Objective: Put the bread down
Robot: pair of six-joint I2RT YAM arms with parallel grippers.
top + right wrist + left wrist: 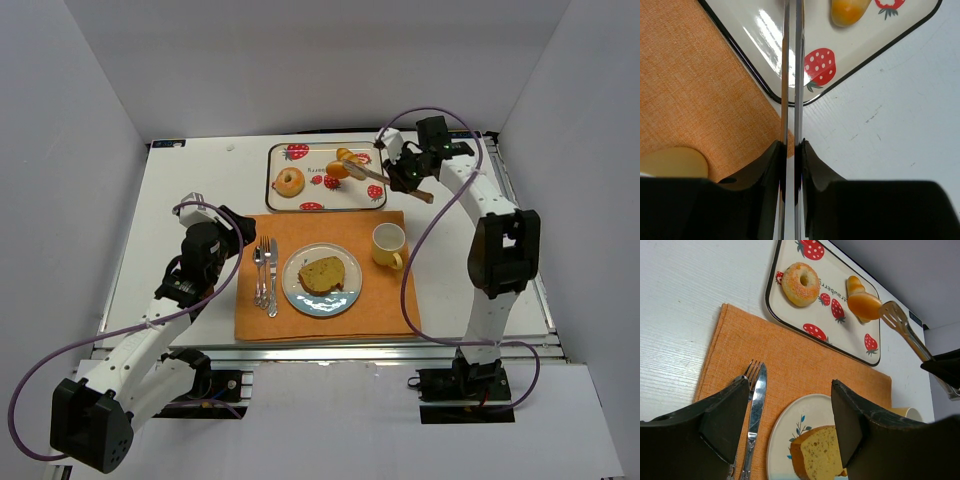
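An orange croissant (340, 166) lies on the strawberry tray (312, 160), right of a sugared donut (289, 182). My right gripper (408, 178) is shut on metal tongs (372, 172), whose tip holds a separate orange bread roll above the croissant. In the right wrist view the gripper (791, 147) squeezes the tong arms (799, 75) close together, and the croissant (847, 10) shows just right of them. My left gripper (238, 230) is open and empty over the orange mat's left edge. Its view (790, 385) shows the croissant (862, 302), tongs (900, 322) and donut (800, 284).
A plate (300, 298) with a cake-like bread slice (322, 275) sits on the orange placemat (380, 300). A fork and knife (266, 275) lie left of the plate. A cream cup (388, 245) stands to the right. Grey walls enclose the white table.
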